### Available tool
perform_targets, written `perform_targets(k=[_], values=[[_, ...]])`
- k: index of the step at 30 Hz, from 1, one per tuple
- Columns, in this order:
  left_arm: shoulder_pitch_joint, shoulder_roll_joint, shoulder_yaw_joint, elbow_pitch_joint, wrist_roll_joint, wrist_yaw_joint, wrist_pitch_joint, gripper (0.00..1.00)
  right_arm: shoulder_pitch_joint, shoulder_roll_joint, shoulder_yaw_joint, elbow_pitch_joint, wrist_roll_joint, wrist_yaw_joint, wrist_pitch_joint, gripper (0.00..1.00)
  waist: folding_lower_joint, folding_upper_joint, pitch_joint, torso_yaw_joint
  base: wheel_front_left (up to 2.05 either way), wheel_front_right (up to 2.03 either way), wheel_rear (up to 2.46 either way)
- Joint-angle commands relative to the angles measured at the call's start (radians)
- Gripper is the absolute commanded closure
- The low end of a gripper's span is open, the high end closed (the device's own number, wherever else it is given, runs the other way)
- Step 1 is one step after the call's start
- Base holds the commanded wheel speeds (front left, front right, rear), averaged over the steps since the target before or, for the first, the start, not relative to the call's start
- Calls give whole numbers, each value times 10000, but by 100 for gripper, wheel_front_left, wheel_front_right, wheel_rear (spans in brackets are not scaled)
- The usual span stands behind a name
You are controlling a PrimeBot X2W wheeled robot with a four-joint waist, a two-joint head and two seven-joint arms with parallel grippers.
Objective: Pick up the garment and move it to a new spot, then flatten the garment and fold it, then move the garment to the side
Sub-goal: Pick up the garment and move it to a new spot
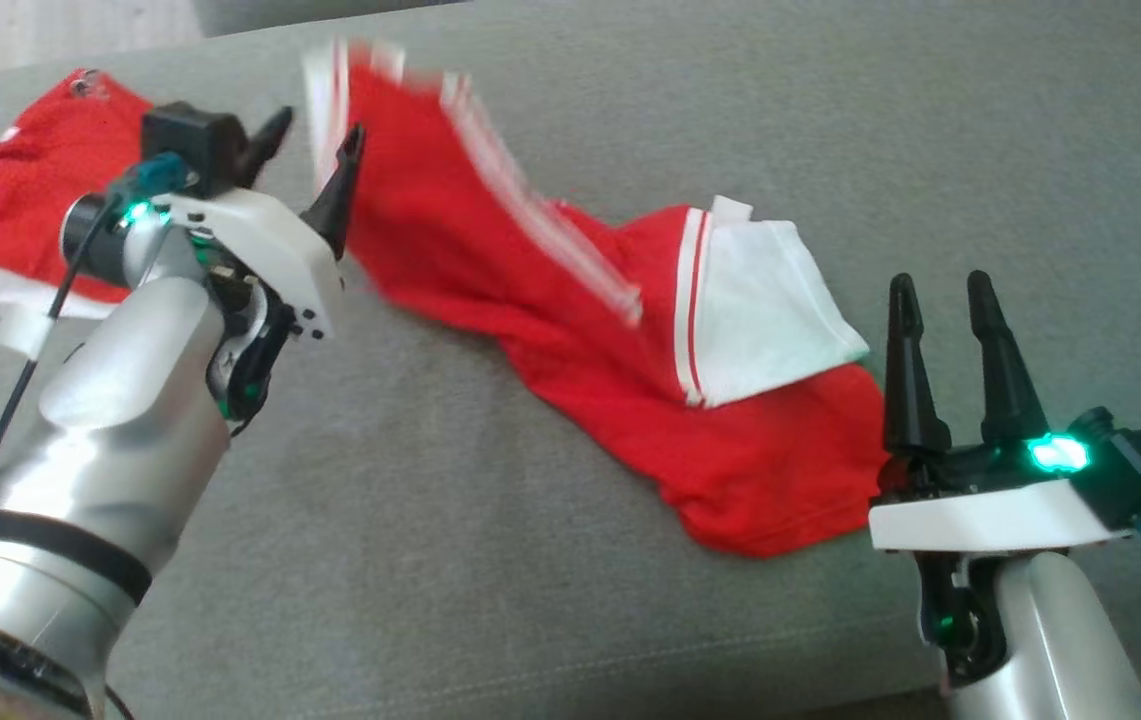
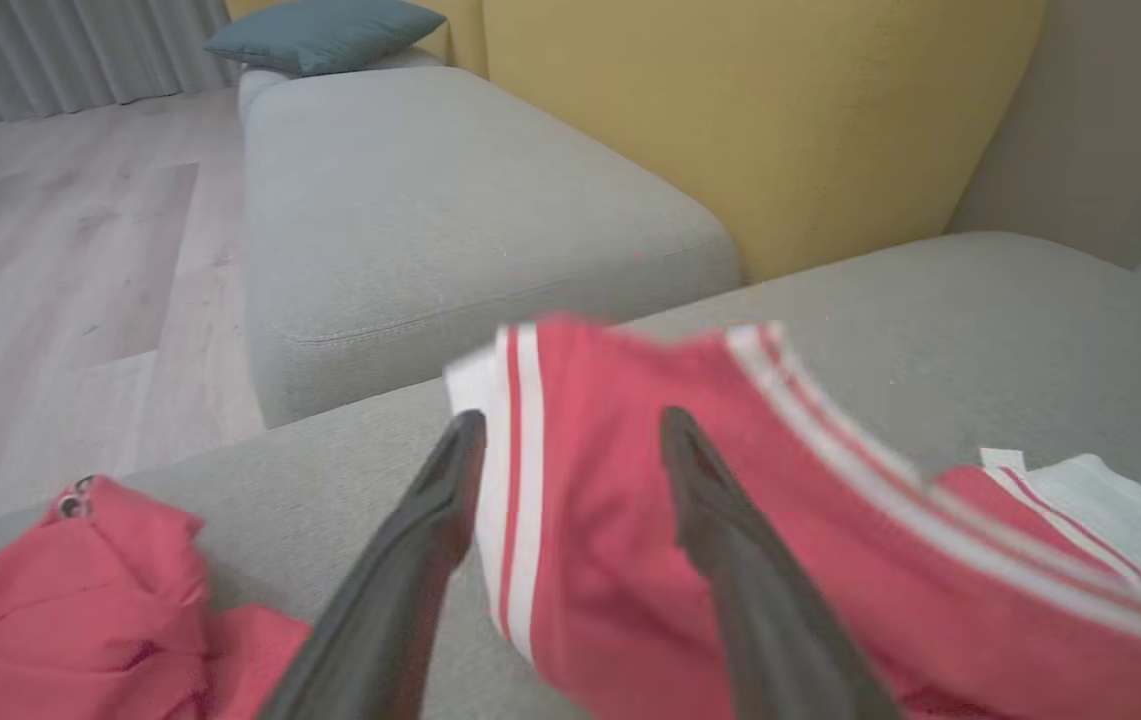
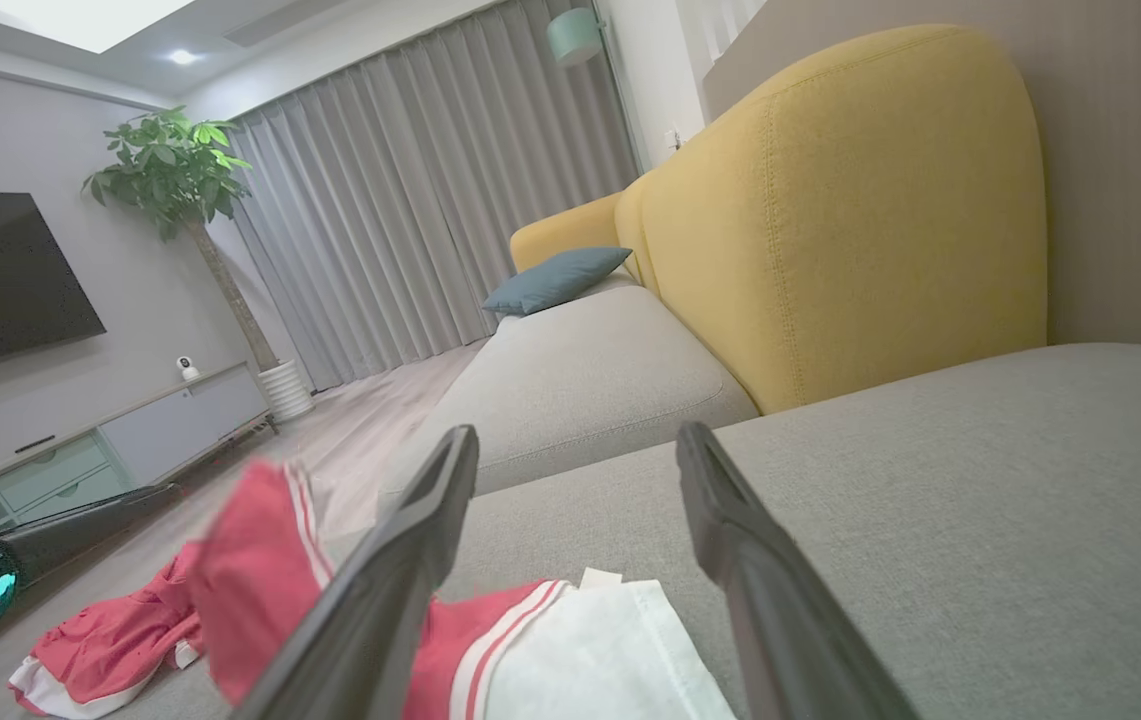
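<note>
Garment (image 1: pixel 570 330): red, with white stripes and a white panel (image 1: pixel 770 300), lying stretched out on the grey sofa seat (image 1: pixel 430 520).

Long axis: a diagonal running from just ahead of the left tool (image 1: pixel 320 122) down to just beside the right tool (image 1: pixel 939 278), on that tool's inner side. Each end has one tool close to it.

Far end: the striped edge (image 2: pixel 515 480) stands raised off the seat, level with the left tool's fingertips and partly between them. It is blurred, so I cannot tell whether either finger touches it.

Near end: the red hem lies flat, close against the base of the right tool. The white panel sits ahead of that tool and to its inner side.

Left tool: fingers spread wide and gripping nothing that can be made out.

Right tool: fingers parted and empty, pointing away over bare seat. The cloth lies beside them, not between them.

Judgement: the right tool is the nearer to a grasp, because the left tool has just let go of the raised edge. The right tool would have to shift inward to reach the hem.

Other items: a second red garment (image 1: pixel 20 190) lies crumpled behind and outside the left tool, apart from the first. The white label (image 1: pixel 5 325) beside that forearm is on the arm's cable. A yellow backrest (image 2: pixel 750 120) and a blue cushion (image 2: pixel 325 30) are well beyond.

Obstructions: nothing lies between either tool and the cloth. The second garment is near enough to the left tool to snag.
</note>
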Motion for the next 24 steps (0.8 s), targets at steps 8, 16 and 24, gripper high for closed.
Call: perform_targets(k=[8, 16, 24], values=[[-496, 41, 1440, -324, -70, 362, -530, 0, -301, 14, -164, -155, -464, 75, -65, 0, 0, 0, -436, 992, 0, 0, 0], [1964, 135, 3715, -3015, 362, 1132, -539, 0, -115, 14, -476, -175, -989, 75, -65, 0, 0, 0, -1028, 1911, 0, 0, 0], [6012, -315, 5038, -5756, 1592, 1911, -541, 0, 429, 14, -844, -141, -1218, 75, -65, 0, 0, 0, -1556, 2624, 0, 0, 0]])
